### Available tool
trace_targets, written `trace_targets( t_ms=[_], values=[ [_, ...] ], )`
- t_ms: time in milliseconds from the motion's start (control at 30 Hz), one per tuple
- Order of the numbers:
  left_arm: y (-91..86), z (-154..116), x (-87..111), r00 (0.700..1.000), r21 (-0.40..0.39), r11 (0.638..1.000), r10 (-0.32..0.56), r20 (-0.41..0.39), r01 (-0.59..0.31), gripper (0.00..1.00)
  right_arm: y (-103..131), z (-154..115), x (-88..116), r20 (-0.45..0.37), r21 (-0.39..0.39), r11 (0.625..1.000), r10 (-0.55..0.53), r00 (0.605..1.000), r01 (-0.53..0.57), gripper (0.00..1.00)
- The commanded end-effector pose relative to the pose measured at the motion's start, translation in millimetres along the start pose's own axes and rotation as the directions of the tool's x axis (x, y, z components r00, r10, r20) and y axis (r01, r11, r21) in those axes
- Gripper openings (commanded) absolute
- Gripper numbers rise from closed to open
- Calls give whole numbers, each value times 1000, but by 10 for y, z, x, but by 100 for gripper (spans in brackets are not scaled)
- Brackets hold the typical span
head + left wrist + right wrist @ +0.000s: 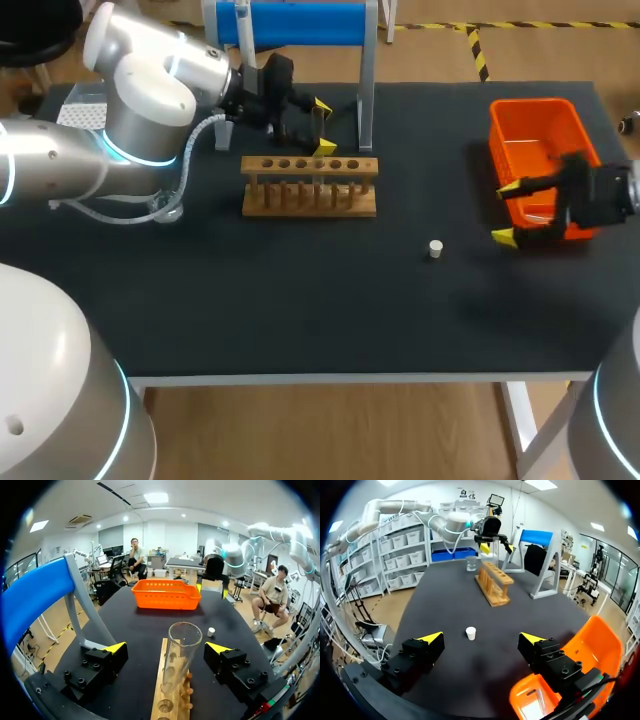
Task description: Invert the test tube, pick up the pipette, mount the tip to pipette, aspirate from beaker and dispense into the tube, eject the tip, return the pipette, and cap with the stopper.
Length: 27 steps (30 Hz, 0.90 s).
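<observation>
Our left gripper (167, 648) has its fingers spread wide, one yellow tip on each side of the test tube (181, 655) and neither touching the glass. The tube rises from the wooden rack (310, 205) right between those fingers, roughly upright with a slight lean. The rack runs lengthwise under the gripper, and its row of holes shows from above in the head view. Just beside the left gripper stands the blue-topped stand (30, 592), at the back edge of the black table (300, 310).

Farther along the table, past the end of the rack, we see the small white stopper (211, 631) lying alone on the dark surface, well apart from both rack and basket. Beyond it sits the orange basket (166, 600) at the table's right end.

Our right gripper (506, 212) hangs at the basket's corner nearest the stopper, its fingers apart and nothing between them. From its wrist view the stopper lies ahead of the open fingers. At the far end of the rack, under our left arm, stands what looks like a small glass beaker (471, 564), though it is too small to be sure.
</observation>
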<state>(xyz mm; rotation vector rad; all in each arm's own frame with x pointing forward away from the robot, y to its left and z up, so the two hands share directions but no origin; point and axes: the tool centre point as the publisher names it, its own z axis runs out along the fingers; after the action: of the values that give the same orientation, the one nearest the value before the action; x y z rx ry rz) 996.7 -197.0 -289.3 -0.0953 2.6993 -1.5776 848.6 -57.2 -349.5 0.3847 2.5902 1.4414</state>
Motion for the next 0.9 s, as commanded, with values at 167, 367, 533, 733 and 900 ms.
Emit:
trace_targets(
  t_ms=[167,367,533,733,900],
  values=[
    [4,3,-14,1000,1,1000,0,-5,0,100,-74,241,46,-16,-15,1000,3,1000,-3,100],
    [4,3,-14,1000,1,1000,0,-5,0,100,-154,360,144,-31,-6,1000,-1,1000,1,100],
    [4,3,-14,1000,1,1000,0,-5,0,100,-211,480,212,-25,19,1000,-4,1000,4,100],
    [4,3,-14,1000,1,1000,0,-5,0,100,-237,595,257,-15,34,999,-2,1000,2,100],
    [4,3,-14,1000,1,1000,0,-5,0,100,-237,650,293,-9,38,999,1,1000,-1,100]
  ],
)
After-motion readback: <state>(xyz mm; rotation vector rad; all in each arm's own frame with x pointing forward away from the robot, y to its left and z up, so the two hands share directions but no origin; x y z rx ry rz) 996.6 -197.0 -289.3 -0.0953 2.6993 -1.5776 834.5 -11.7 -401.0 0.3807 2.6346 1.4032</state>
